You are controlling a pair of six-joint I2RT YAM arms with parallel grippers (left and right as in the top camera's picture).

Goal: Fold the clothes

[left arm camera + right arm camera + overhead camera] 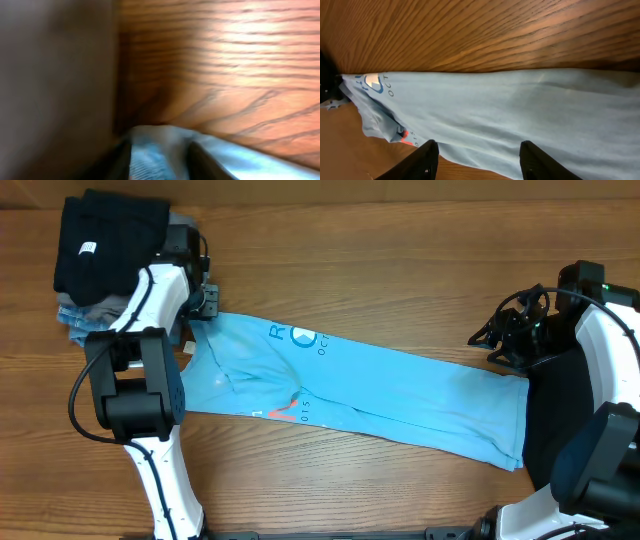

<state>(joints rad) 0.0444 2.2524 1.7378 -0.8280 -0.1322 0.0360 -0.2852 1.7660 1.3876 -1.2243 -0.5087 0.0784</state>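
The light blue T-shirt [380,395] lies folded into a long strip slanting across the table, with its lettering near the left end. It also shows in the right wrist view [510,105]. My left gripper [207,305] is at the shirt's upper left corner. In the blurred left wrist view the fingers [159,152] are opening with blue fabric [150,160] between them, low over the wood. My right gripper [495,340] is open and empty above the table at the shirt's far edge near its right end, fingers [479,146] spread over the cloth. A black garment [105,235] lies folded at the far left.
The black garment tops a small stack of folded grey and blue clothes [80,315] in the back left corner. A dark mass [555,415] lies under my right arm at the right edge. Bare wood table [380,270] runs behind the shirt.
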